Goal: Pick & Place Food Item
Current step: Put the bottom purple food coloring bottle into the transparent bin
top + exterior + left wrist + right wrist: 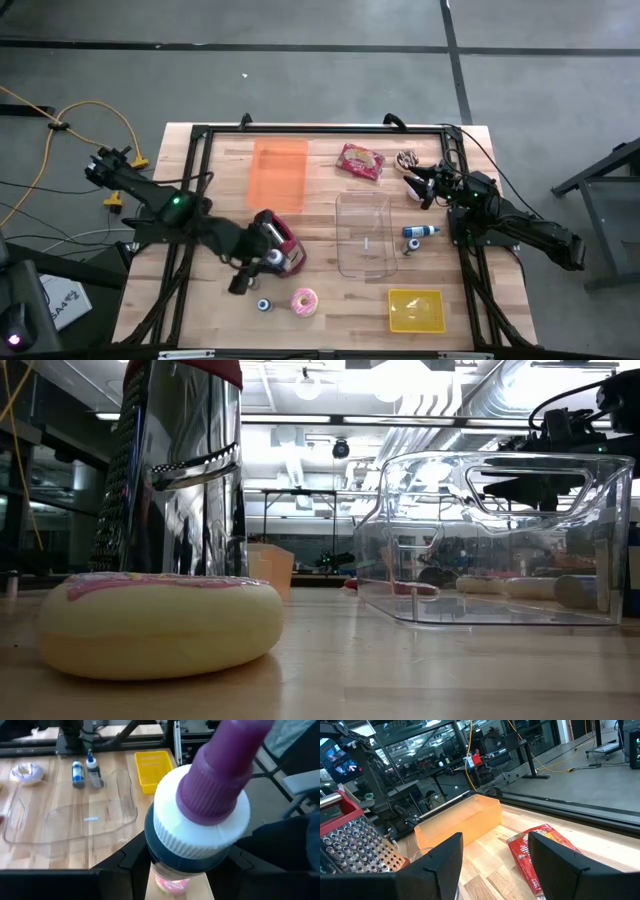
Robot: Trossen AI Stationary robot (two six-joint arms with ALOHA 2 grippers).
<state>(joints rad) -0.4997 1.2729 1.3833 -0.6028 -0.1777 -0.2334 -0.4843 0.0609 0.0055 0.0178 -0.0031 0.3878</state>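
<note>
My left gripper (262, 264) is near the table's front left, shut on a bottle (200, 815) that has a purple top and a white ribbed collar. A metal grater (284, 244) with a red handle is right beside it, and in the low view the grater (180, 470) is behind the pink-iced donut (160, 625). The donut (304, 300) lies flat on the table. A red snack packet (360, 162) lies at the far middle. My right gripper (495, 840) waits open at the far right (425, 186), with nothing between its fingers. My left gripper pinches the bottle between its two fingers (127, 865), one on either side, at the dark band (165, 854) just below the white collar. The bottle's top points up toward the wrist camera. Its own collar hides its lower end.
A clear plastic container (362, 232) stands mid-table. An orange tray (280, 172) is at the far left. A yellow basket (415, 310) is at the near right. Two small blue bottles (420, 232) lie right of the container. A small blue object (265, 305) lies left of the donut.
</note>
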